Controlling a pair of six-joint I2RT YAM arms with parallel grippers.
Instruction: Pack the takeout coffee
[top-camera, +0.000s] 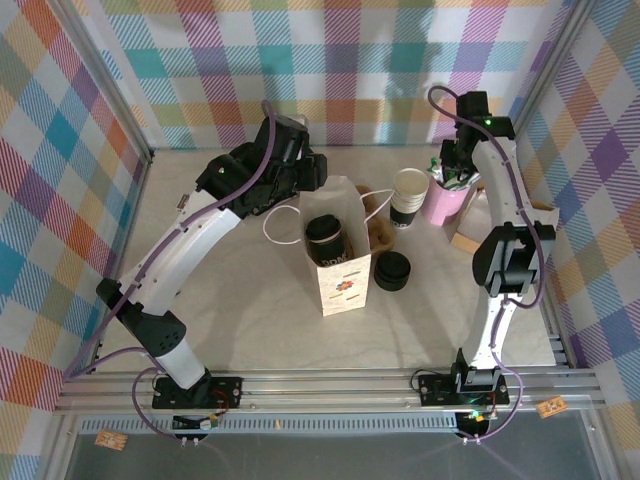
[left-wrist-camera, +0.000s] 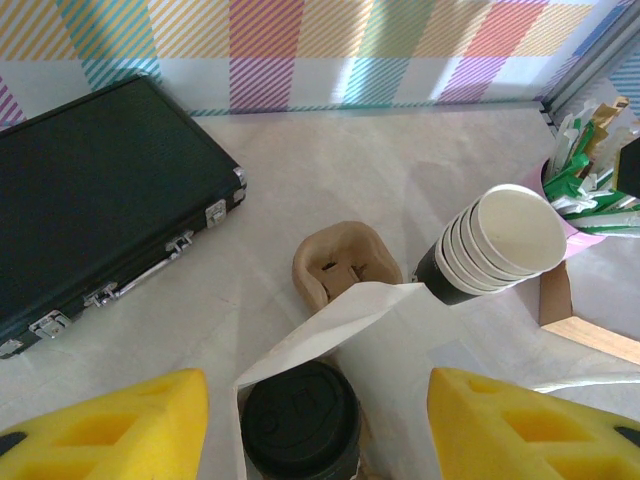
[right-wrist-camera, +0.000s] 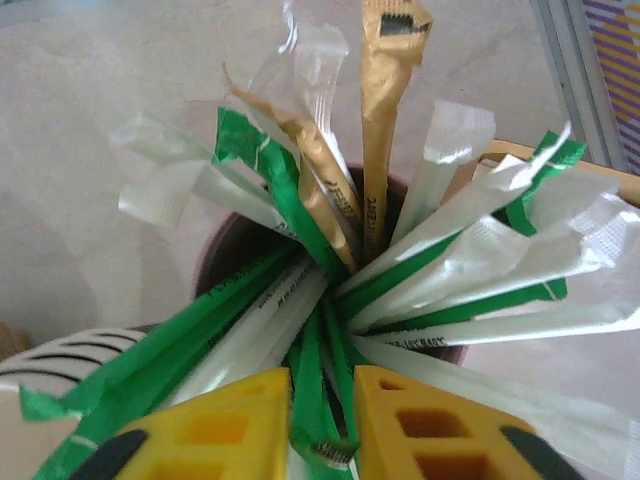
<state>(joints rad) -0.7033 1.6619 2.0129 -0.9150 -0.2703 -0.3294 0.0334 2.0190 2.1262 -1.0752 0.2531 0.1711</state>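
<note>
The takeout coffee (top-camera: 325, 240), a cup closed with a black lid (left-wrist-camera: 300, 420), stands upright inside an open white paper bag (top-camera: 345, 278) at mid-table. My left gripper (top-camera: 312, 170) hovers over the bag's mouth, open, its yellow fingers (left-wrist-camera: 120, 430) on either side of bag and cup with nothing gripped. At the back right, my right gripper (top-camera: 455, 168) reaches down into a pink cup (top-camera: 445, 205) of wrapped straws and sticks. Its yellow pads (right-wrist-camera: 230, 420) are closing on one green-wrapped straw (right-wrist-camera: 318, 400).
A stack of white paper cups with black bands (top-camera: 408, 195) stands beside the pink cup. A low stack of black lids (top-camera: 392, 270) sits right of the bag and a beige cup carrier (left-wrist-camera: 345, 265) behind it. A black case (left-wrist-camera: 100, 200) lies at the left.
</note>
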